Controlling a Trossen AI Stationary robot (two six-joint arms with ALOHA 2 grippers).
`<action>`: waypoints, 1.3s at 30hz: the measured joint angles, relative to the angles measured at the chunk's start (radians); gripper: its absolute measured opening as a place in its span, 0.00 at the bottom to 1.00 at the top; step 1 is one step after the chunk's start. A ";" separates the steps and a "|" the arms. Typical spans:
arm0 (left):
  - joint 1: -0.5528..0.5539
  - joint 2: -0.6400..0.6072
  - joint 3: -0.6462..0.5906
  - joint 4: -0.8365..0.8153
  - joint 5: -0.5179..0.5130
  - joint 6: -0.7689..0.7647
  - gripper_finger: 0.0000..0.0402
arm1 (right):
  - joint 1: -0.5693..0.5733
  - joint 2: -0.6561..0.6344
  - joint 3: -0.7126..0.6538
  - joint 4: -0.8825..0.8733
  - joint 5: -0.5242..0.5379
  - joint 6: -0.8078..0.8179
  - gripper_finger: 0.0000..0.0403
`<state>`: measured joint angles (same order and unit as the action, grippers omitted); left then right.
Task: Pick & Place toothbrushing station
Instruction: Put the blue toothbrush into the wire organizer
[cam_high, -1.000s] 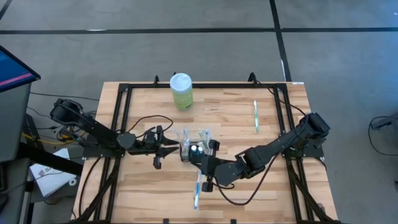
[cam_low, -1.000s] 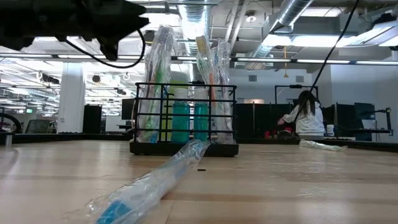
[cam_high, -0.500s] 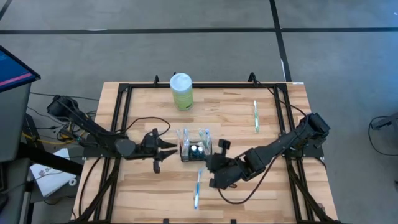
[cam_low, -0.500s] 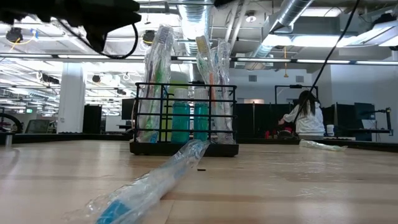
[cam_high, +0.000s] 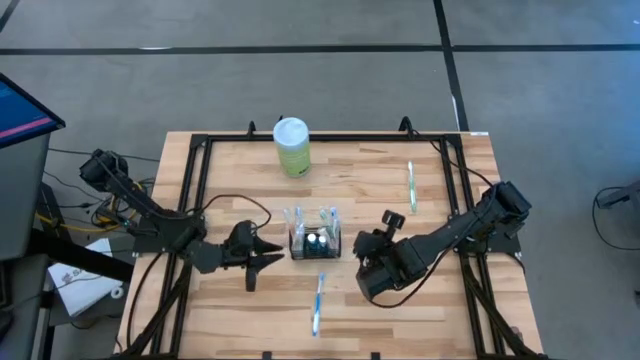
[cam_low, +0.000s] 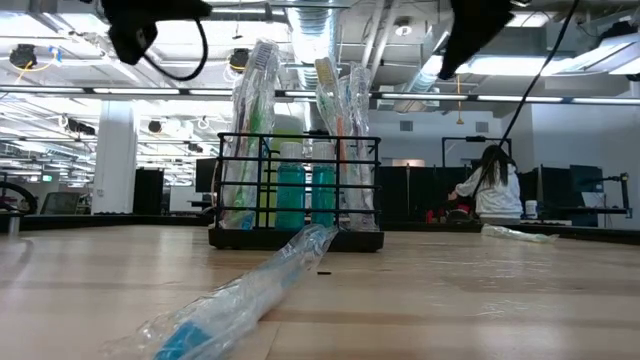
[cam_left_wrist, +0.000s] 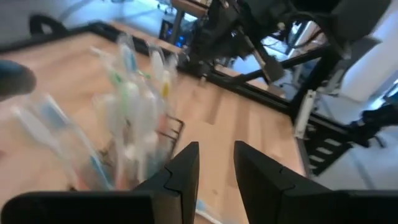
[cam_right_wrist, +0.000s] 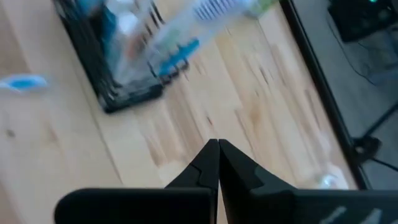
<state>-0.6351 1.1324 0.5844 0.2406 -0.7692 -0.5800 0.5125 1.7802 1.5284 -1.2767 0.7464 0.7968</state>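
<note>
Right arm pulled back from toothbrushing station since earlier frame; station stands mid-surface, untouched. Left hand just left of it, fingers apart, free. Right hand to right, fingers together, empty. Wrapped toothbrush lies near side.

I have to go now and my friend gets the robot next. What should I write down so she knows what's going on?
Left gripper: fingers open, empty, just left of the caddy.
Right gripper: fingers shut, empty, just right of the caddy.
Caddy stands upright mid-table, holding wrapped toothbrushes.
Done: those brushes are in.
Left, probably: a blue toothbrush lying in front of the caddy and a green toothbrush at the far right. The green bottle stands at the far edge.
</note>
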 joint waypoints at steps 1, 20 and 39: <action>-0.012 0.000 -0.001 -0.002 0.002 -0.027 0.24 | 0.001 0.000 0.000 -0.025 0.000 0.014 0.00; -0.075 0.320 0.168 0.001 0.231 -0.380 0.17 | 0.023 0.000 0.000 -0.294 -0.027 0.176 0.00; -0.001 0.589 0.262 -0.003 0.491 -0.614 0.17 | 0.045 0.000 0.000 -0.286 -0.040 0.199 0.00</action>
<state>-0.6357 1.7218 0.8462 0.2378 -0.2779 -1.1943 0.5571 1.7802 1.5280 -1.5632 0.7067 0.9954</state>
